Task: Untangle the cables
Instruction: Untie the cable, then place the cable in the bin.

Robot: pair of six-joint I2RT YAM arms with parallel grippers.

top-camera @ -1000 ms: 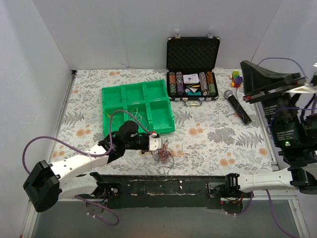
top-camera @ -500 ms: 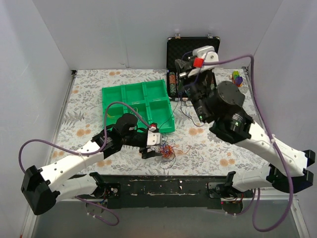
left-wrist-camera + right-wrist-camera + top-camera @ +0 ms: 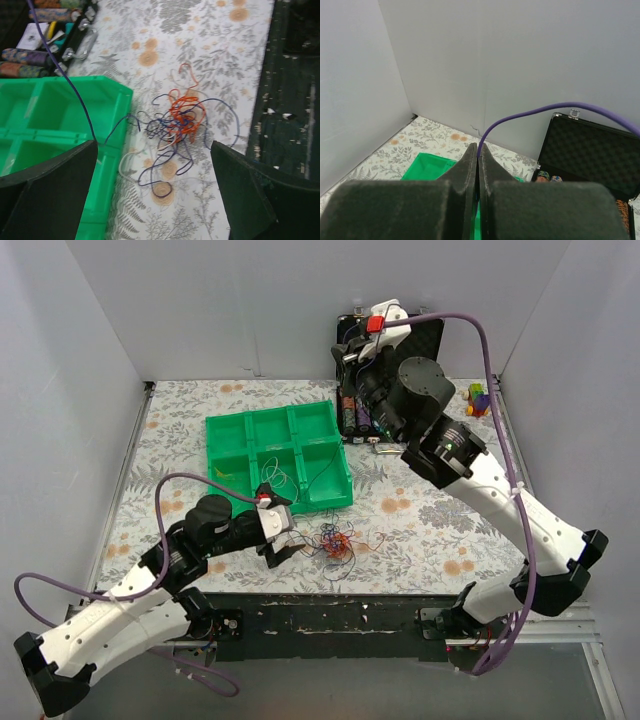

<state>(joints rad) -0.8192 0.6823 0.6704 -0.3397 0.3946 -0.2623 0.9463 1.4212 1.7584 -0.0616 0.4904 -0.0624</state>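
Floral table (image 3: 430, 510) holds green tray (image 3: 228, 435), black case (image 3: 590, 145), tangled cables (image 3: 335, 540).

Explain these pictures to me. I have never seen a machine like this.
Two robot arms are bolted at the near edge of a table with a flowered cloth. One picture looks down from above; the other two come from a camera on each wrist. On the table lie a knot of thin coloured cables, a green tray with compartments and an open black case. The left gripper hangs over the cables with its fingers wide apart, holding nothing. The right gripper is raised high, its fingers pressed shut, seemingly on a thin cable.
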